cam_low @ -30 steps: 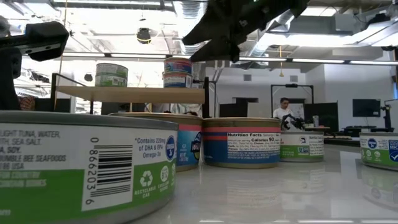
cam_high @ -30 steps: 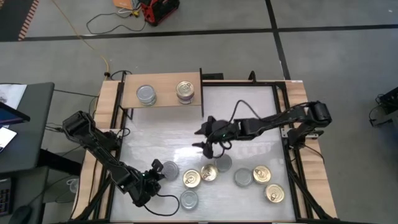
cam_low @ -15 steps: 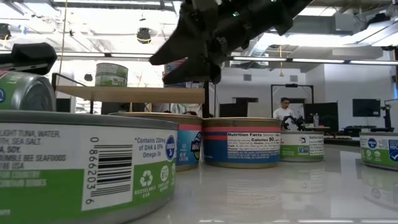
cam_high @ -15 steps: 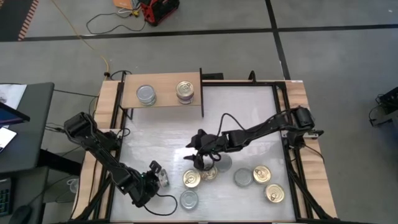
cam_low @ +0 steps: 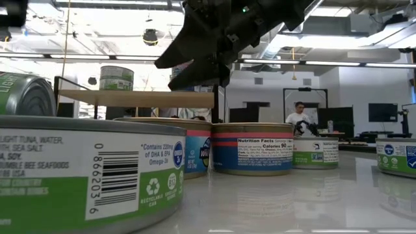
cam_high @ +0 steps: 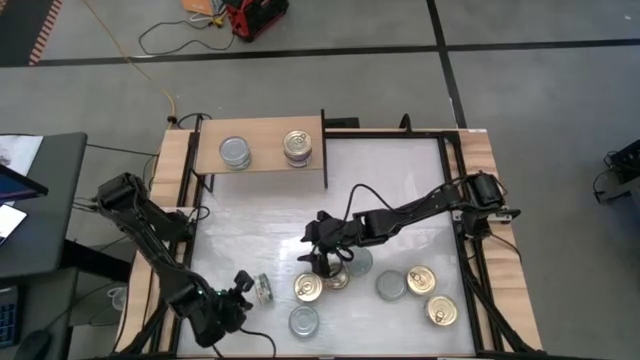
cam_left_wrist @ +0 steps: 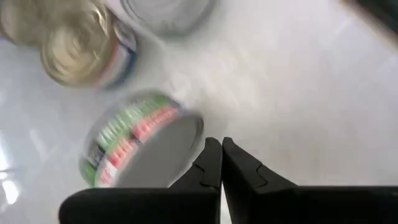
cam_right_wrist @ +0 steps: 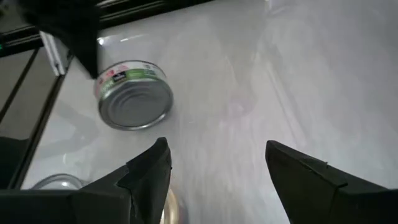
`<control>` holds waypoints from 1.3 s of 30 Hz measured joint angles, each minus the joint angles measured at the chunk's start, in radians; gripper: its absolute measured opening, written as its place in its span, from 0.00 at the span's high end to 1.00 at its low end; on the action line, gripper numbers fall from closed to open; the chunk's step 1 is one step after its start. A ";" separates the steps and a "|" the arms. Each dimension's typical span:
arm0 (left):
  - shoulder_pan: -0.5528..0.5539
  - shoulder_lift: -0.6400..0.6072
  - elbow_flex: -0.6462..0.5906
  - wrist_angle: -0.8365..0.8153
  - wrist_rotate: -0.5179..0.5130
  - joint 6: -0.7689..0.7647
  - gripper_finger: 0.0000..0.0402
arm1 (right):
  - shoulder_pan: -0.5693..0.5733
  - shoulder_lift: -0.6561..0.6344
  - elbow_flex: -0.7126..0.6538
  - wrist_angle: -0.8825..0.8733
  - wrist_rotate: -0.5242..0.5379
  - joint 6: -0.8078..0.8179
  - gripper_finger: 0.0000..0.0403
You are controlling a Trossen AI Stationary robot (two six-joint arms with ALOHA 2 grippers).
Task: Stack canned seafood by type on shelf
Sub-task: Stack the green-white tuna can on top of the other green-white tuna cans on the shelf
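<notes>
The shelf (cam_high: 262, 152) is a light wood board with a dark upright panel (cam_high: 324, 148). On it stand a silver-lidded tin (cam_high: 235, 152) and a gold-lidded stack (cam_high: 298, 147). Several tins sit on the white table, among them gold ones (cam_high: 308, 288) (cam_high: 335, 278). My right gripper (cam_high: 320, 255) (cam_right_wrist: 217, 180) hovers open above those two gold tins. A green-labelled tin (cam_high: 262, 290) (cam_left_wrist: 143, 149) (cam_right_wrist: 134, 93) is tipped up on its rim, its silver lid facing sideways. My left gripper (cam_high: 243, 291) (cam_left_wrist: 221, 155) is shut right beside it. My left gripper has its shut fingers next to the tipped tin's silver lid rim (cam_left_wrist: 200, 124), which lies by the outer side of one finger (cam_left_wrist: 210, 158). I cannot tell whether they touch. The tin rests tilted on its edge on the table.
More tins stand near the table's near edge: silver ones (cam_high: 303, 321) (cam_high: 390, 285) (cam_high: 358, 262) and gold ones (cam_high: 420, 279) (cam_high: 441, 311). Black frame rails (cam_high: 470, 270) run along the table's sides. A person (cam_low: 298, 116) stands far back in the room.
My right gripper has moved toward the near-left and down, and is now over the gold tins. My left gripper drew back toward the near-left corner. The green-labelled tin, flat a second ago, has tipped up onto its rim and shifted toward the near edge.
</notes>
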 joint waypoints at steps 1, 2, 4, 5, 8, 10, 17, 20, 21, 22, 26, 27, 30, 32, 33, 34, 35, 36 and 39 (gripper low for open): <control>-0.002 0.000 0.021 -0.002 -0.025 -0.010 1.00 | -0.001 0.000 0.000 -0.007 0.001 -0.005 0.29; -0.002 0.000 0.045 -0.011 -0.039 -0.015 0.99 | -0.005 0.000 0.000 -0.012 0.001 -0.007 0.29; 0.009 -0.001 0.090 -0.042 -0.045 -0.008 0.95 | -0.007 0.000 0.000 -0.039 0.001 -0.014 0.29; 0.020 -0.002 0.109 -0.055 -0.045 -0.004 0.92 | -0.007 0.000 0.000 -0.064 0.001 -0.015 0.29; 0.071 -0.001 0.154 -0.094 -0.018 0.024 0.79 | -0.002 -0.011 -0.001 -0.158 0.001 -0.014 0.29; 0.105 -0.001 0.175 -0.114 0.021 0.054 0.70 | 0.004 -0.030 -0.001 -0.215 0.004 0.014 0.29; 0.228 -0.001 0.184 -0.144 0.249 0.192 0.42 | 0.067 -0.110 -0.027 -0.373 0.085 0.028 0.29; 0.272 -0.001 0.184 -0.162 0.299 0.245 0.37 | 0.092 -0.151 -0.058 -0.389 0.153 0.035 0.29; 0.285 -0.001 0.184 -0.166 0.322 0.263 0.37 | 0.097 -0.163 -0.065 -0.387 0.171 0.039 0.29; 0.299 -0.001 0.184 -0.173 0.344 0.280 0.36 | 0.101 -0.177 -0.075 -0.380 0.188 0.045 0.29; 0.346 0.008 0.183 -0.184 0.413 0.342 0.36 | 0.102 -0.218 -0.112 -0.357 0.226 0.065 0.29; 0.352 0.008 0.179 -0.185 0.415 0.363 0.36 | 0.102 -0.222 -0.115 -0.351 0.230 0.065 0.29; 0.366 0.008 0.174 -0.187 0.417 0.429 0.36 | 0.101 -0.222 -0.116 -0.334 0.248 0.064 0.29; 0.369 0.008 0.174 -0.187 0.423 0.445 0.36 | 0.102 -0.221 -0.116 -0.315 0.248 0.064 0.29; 0.372 0.008 0.174 -0.188 0.431 0.448 0.36 | 0.101 -0.220 -0.116 -0.307 0.248 0.063 0.29; 0.374 0.008 0.173 -0.190 0.442 0.450 0.36 | 0.101 -0.219 -0.116 -0.303 0.247 0.060 0.29; 0.375 0.013 0.169 -0.189 0.452 0.449 0.36 | 0.101 -0.218 -0.116 -0.303 0.247 0.059 0.29; 0.380 0.020 0.165 -0.189 0.462 0.444 0.36 | 0.101 -0.217 -0.116 -0.302 0.247 0.059 0.29; 0.380 0.042 0.151 -0.195 0.481 0.443 0.36 | 0.101 -0.217 -0.116 -0.294 0.248 0.059 0.29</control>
